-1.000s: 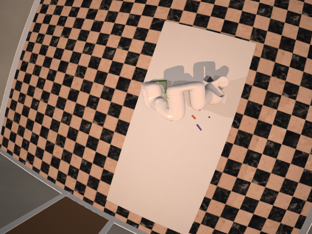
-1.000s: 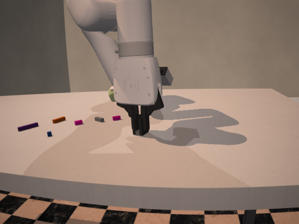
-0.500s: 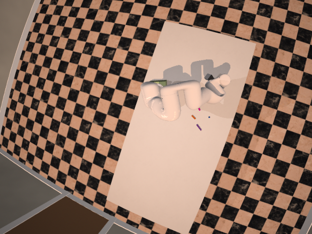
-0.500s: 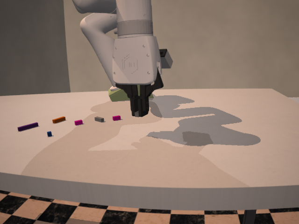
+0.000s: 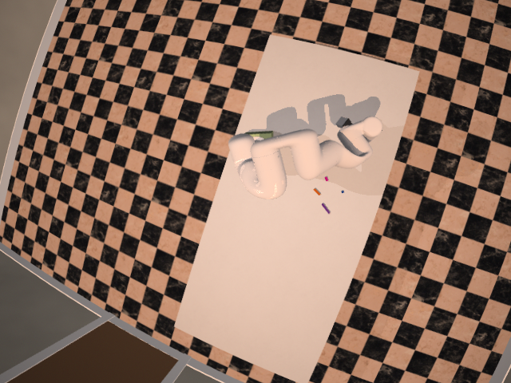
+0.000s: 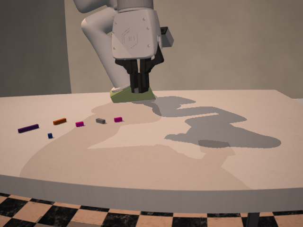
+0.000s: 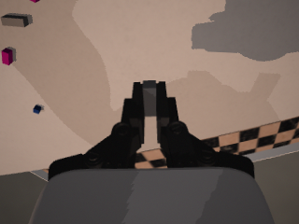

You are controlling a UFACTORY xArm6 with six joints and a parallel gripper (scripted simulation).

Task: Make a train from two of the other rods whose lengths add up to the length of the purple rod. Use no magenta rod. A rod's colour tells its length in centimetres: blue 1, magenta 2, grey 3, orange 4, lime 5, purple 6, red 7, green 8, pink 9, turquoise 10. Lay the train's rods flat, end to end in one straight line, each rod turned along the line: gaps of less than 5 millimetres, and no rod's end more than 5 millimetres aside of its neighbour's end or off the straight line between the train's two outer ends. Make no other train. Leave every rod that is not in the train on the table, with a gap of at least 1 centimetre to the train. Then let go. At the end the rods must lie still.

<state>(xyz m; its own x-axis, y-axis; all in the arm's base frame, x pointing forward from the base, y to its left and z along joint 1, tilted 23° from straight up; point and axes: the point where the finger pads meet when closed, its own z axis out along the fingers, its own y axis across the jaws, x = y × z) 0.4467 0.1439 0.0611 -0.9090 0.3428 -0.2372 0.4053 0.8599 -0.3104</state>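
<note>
in hand, by judgement: carrying the first of two greys towards the train, with no train laid yet. to match purple (image 5: 326,208) (image 6: 28,128), best made from grey and grey, three and three; orange (image 5: 317,191) (image 6: 59,121) and blue (image 5: 342,191) (image 6: 49,135) (image 7: 36,109) to be left out.

claw (image 6: 139,91) (image 7: 149,95) clenched on held grey (image 6: 136,90) (image 7: 149,98), up above the table, right of the loose rods in the exterior view. resting grey (image 6: 100,120) (image 7: 15,20) flat on the table, between left magenta (image 6: 79,124) (image 7: 7,56) (image 5: 326,178) and right magenta (image 6: 118,119) (image 7: 35,0), touching neither.

held grey, long axis: pointing roughly near to far, about level as far as can be told, gripped across its width. resting grey: lying mostly left to right, right end slightly nearer. so roughly crosswise to each other; likely to need about a quarter turn of the wrist before any joining.

next: choose a spot with room, well off both magentas, turn held grey along the intended line, lower flat, let go. then fetch resting grey and bring end to end. joining beside resting grey where it lies: risky, with magentas so near and fingers liable to nudge them.

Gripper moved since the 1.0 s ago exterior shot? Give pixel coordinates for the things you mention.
Yes, up. In the exterior view the fingertips of the gripper (image 6: 139,91) (image 7: 149,85) were well below the green block (image 6: 132,96) (image 5: 263,134) in the image; now they overlap it.
</note>
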